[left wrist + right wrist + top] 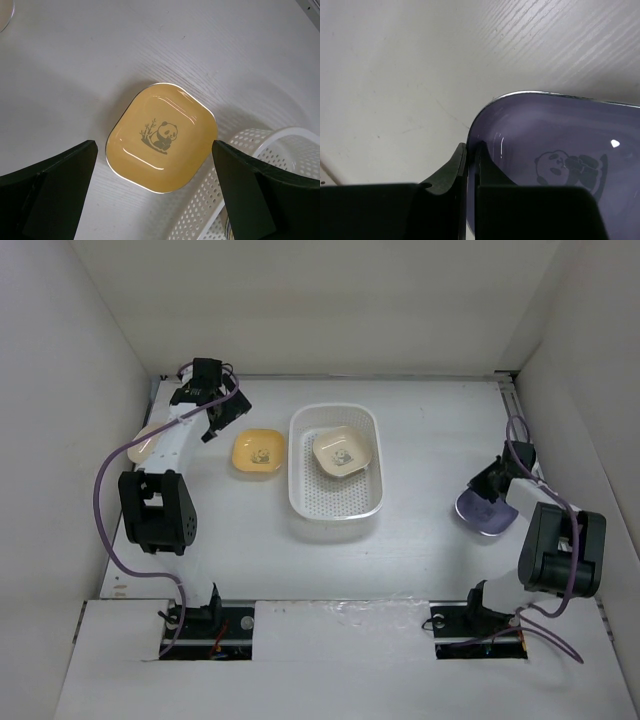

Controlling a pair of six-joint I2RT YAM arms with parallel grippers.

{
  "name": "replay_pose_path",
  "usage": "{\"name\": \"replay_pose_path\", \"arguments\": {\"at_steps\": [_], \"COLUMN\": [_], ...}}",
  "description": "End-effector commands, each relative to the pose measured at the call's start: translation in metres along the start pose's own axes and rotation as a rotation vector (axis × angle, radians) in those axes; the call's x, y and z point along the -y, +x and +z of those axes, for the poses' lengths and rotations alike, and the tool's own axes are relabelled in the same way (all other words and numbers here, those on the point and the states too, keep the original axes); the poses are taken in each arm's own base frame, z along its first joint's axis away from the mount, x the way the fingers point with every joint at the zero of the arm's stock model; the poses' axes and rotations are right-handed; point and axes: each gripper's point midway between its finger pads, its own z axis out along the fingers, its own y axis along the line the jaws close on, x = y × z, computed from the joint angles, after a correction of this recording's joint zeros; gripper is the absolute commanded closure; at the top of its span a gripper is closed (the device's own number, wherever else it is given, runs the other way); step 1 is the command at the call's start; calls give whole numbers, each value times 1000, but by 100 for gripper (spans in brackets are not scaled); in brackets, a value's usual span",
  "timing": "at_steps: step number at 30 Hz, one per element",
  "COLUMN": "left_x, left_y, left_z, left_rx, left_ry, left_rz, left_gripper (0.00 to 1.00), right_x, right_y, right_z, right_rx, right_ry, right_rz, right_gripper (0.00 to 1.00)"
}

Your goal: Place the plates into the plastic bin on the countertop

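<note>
A yellow plate (258,452) with a panda picture lies on the countertop (420,430) just left of the white plastic bin (300,502). A cream plate (341,451) lies inside the bin. My left gripper (215,418) is open above the yellow plate (162,137), its jaws wide on either side; the bin's rim (250,150) shows at lower right. My right gripper (487,487) is shut on the rim of a lavender plate (486,512) at the right, one finger inside, one outside (472,155). The lavender plate (555,145) has a panda picture.
A cream or tan plate (145,440) lies at the far left, partly hidden under the left arm. White walls enclose the countertop on three sides. A metal rail runs along the right edge (512,400).
</note>
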Motion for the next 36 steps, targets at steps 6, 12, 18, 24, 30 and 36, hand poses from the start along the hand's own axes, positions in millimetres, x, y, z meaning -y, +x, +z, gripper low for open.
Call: {"name": "replay_pose_path", "arguments": {"at_steps": [6, 12, 18, 24, 30, 36], "left_x": [9, 5, 0, -23, -48, -61], "left_y": [-6, 4, 18, 35, 37, 34], "left_z": [-18, -8, -3, 4, -7, -11], "left_rx": [29, 4, 11, -10, 3, 1], "left_ry": [71, 65, 12, -72, -113, -116], "left_rz": [-7, -12, -2, -36, -67, -86], "left_gripper": [0, 0, 0, 0, 0, 0], "right_x": [-8, -113, -228, -341, -386, -384], "right_y": [5, -26, 3, 103, 158, 187], "right_z": [-10, -71, -124, -157, -142, -114], "right_rx": [-24, 119, 125, -4, -74, -81], "right_ry": [-33, -255, -453, -678, -721, -627], "right_rz": [-22, -221, -567, -1070, -1269, -1381], "right_gripper": [100, 100, 100, 100, 100, 100]}}
